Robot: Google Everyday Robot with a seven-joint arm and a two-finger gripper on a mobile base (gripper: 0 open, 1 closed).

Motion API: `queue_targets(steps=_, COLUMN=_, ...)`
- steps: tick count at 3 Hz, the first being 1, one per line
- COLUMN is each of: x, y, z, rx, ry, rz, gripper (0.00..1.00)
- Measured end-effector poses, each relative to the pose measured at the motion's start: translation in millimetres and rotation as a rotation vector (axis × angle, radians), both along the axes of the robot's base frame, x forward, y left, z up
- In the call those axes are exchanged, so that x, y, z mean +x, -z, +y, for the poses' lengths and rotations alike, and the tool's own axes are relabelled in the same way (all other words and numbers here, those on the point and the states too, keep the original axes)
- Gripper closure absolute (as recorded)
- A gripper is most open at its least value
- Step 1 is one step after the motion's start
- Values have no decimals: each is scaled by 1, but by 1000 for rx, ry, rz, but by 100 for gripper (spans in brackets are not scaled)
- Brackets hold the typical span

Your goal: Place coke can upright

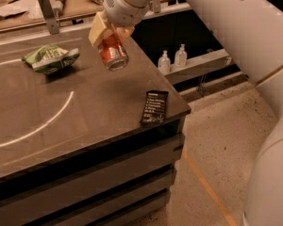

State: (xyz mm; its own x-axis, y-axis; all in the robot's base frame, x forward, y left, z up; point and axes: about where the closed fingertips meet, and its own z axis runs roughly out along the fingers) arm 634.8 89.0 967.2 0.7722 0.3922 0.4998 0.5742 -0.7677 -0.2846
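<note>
The coke can (pixel 112 52) is a small red-orange can with a silver rim. It hangs tilted in the air above the dark table (pixel 85 117), its silver end pointing down toward me. My gripper (pixel 108 34) is shut on the coke can from above, near the table's far right part. The white arm comes in from the upper right.
A green-and-white snack bag (pixel 49 58) lies on the table to the left of the can. A flat black wrapper (pixel 154 107) lies at the table's right edge. Two small bottles (pixel 172 60) stand on a low shelf beyond. A wooden counter (pixel 47 4) runs behind.
</note>
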Motion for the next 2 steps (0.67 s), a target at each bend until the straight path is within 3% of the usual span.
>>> queue_targets(steps=1, x=4, y=-3, z=1, rx=3, ry=-40, rz=-50, gripper=100)
queue_targets(steps=2, x=10, y=1, z=-4, rx=0, ry=-41, rz=-72, gripper=100)
